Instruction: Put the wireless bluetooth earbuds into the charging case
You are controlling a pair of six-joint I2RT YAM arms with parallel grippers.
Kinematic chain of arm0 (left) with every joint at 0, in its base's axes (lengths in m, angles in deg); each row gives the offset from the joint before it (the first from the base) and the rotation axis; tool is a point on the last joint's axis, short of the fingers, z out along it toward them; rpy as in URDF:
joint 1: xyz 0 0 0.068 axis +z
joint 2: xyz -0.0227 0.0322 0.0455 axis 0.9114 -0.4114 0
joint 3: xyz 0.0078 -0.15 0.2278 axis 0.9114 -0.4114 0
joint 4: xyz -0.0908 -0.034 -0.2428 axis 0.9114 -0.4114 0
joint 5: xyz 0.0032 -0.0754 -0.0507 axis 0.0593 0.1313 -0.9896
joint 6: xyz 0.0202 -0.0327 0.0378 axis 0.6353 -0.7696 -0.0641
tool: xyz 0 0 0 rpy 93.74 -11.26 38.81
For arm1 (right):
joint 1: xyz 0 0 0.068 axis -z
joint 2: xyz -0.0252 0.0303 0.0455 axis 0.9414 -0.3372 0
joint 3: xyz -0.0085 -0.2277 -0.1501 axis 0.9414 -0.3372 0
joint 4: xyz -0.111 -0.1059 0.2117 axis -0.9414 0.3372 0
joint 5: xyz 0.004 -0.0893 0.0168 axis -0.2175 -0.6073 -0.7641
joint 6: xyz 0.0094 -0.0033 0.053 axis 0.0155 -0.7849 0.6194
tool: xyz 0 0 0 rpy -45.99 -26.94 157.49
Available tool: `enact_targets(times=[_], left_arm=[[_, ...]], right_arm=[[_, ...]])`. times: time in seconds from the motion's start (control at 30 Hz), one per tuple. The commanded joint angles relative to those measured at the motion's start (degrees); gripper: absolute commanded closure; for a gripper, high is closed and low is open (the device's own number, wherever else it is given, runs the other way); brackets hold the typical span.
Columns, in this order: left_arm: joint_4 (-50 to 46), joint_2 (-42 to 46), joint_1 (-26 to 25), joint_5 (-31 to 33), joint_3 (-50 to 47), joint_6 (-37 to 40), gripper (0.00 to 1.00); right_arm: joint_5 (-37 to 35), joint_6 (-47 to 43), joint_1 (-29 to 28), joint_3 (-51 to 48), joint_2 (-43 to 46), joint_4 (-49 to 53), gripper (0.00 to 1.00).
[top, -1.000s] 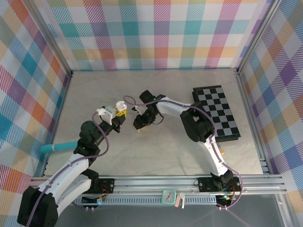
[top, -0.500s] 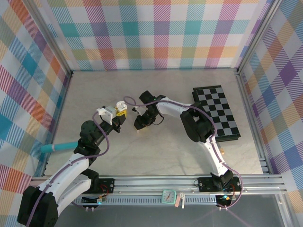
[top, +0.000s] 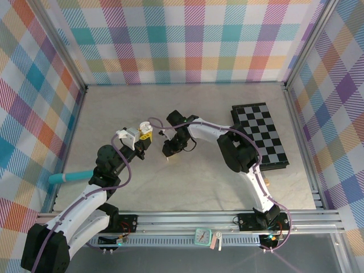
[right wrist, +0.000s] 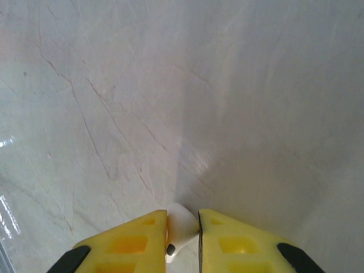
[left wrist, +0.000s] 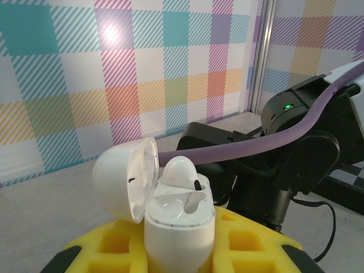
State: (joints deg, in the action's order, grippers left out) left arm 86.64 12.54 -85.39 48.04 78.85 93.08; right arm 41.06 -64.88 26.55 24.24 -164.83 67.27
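White case (left wrist: 179,227) upright, clamped in left gripper (left wrist: 180,255). Lid (left wrist: 125,179) hinged open to left. One white earbud (left wrist: 182,172) seated in case, other slot bare. Black right arm (left wrist: 284,170) behind, purple cable (left wrist: 267,145), green light (left wrist: 288,106) lit.

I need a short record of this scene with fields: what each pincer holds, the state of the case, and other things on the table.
left arm: left pincer shut on charging case, held upright
case: lid open; seated earbud, white, in one slot
right arm: right pincer shut on second earbud, white, pointing down at table
elsewhere: checkerboard on the right side of the table
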Motion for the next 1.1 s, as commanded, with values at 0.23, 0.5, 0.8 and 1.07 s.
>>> enact_targets(times=[0.23, 0.5, 0.8, 1.07], left_arm=[[-0.29, -0.88, 0.39, -1.54, 2.42, 0.71, 0.87], [2.86, -6.79, -1.63, -2.57, 3.01, -0.08, 0.87], [9.16, -18.94, -6.84, -4.09, 5.94, 0.13, 0.87], [10.22, -27.32, -9.92, -6.53, 10.32, 0.01, 0.87]], right_arm=[[-3.87, 2.83, 1.67, -7.89, 10.14, -3.89, 0.81], [-6.68, 6.13, 5.36, -18.75, 19.15, -11.95, 0.81], [-11.18, 6.42, 8.06, -29.05, 32.38, -18.71, 0.81], [-11.62, 6.0, 8.07, -30.73, 41.71, -18.28, 0.81]])
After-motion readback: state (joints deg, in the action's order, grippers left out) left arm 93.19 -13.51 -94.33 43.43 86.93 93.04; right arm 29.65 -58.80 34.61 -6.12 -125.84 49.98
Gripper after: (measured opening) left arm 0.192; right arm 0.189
